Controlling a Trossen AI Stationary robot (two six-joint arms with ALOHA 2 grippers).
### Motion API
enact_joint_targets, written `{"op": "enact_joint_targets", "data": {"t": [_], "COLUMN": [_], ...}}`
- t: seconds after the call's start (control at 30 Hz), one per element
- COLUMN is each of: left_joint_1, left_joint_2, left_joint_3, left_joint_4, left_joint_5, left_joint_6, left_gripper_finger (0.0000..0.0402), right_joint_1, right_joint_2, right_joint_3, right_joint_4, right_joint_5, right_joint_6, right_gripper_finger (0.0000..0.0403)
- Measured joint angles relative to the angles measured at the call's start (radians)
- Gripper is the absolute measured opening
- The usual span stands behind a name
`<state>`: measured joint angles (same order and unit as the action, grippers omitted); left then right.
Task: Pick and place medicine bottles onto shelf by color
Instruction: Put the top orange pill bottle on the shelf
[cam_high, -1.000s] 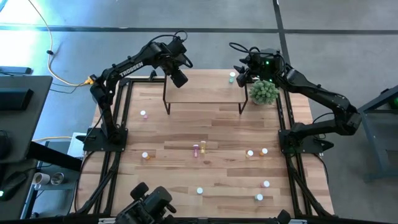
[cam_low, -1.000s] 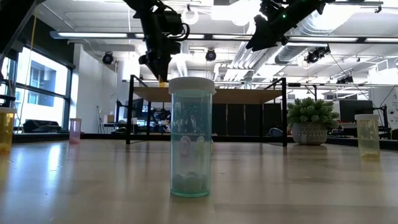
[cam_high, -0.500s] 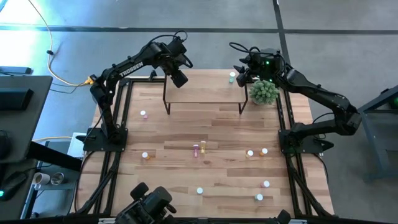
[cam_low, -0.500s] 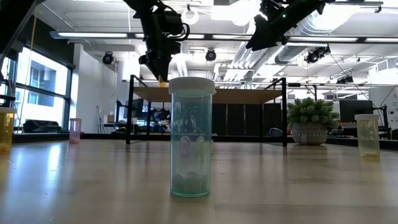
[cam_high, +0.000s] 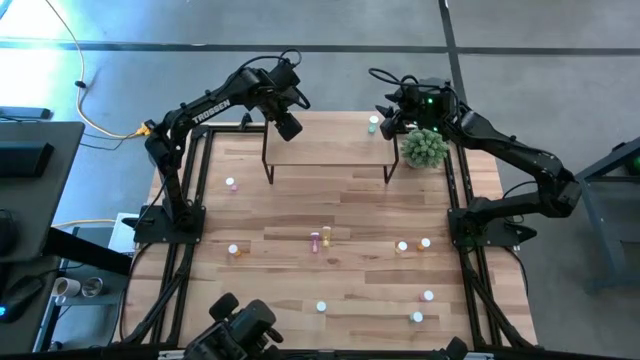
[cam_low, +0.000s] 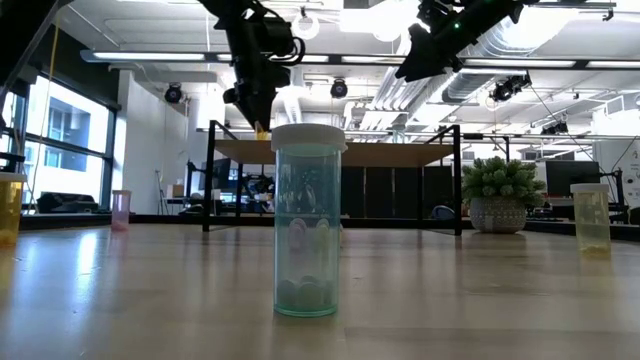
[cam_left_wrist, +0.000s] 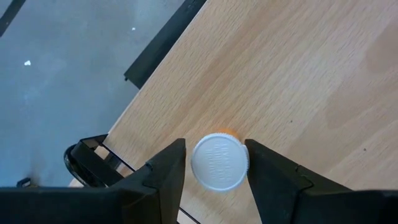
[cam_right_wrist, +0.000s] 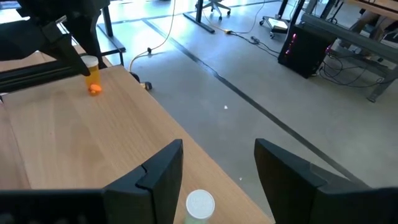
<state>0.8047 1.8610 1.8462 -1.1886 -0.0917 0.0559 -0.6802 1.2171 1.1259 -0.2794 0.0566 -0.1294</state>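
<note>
While left gripper (cam_left_wrist: 214, 165) straddles orange bottle (cam_left_wrist: 219, 162) on shelf (cam_left_wrist: 311, 81); right gripper (cam_right_wrist: 217, 165) gapes.

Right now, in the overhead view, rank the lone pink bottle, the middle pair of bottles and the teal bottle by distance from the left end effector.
From the left end effector, nearest first:
1. pink bottle, on the table's left side.
2. middle pair, at the table's centre.
3. teal bottle, near the front edge.

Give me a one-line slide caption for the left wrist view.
Left gripper open astride an upright white-capped orange bottle standing on the shelf.
</note>
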Motion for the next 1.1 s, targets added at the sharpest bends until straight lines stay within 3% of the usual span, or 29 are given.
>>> {"op": "enact_joint_targets", "data": {"t": [1.1], "left_joint_1": [0.0], "left_joint_2": [0.0], "left_joint_3": [0.0], "left_joint_4": [0.0], "left_joint_5": [0.004], "left_joint_6": [0.034], "left_gripper_finger": [0.0154], "right_joint_1": [0.0], "right_joint_2": [0.0], "right_joint_3": [0.0], "right_joint_4": [0.0], "right_joint_5": [0.0], "right_joint_6": [-0.002], "right_gripper_finger": [0.0191]}}
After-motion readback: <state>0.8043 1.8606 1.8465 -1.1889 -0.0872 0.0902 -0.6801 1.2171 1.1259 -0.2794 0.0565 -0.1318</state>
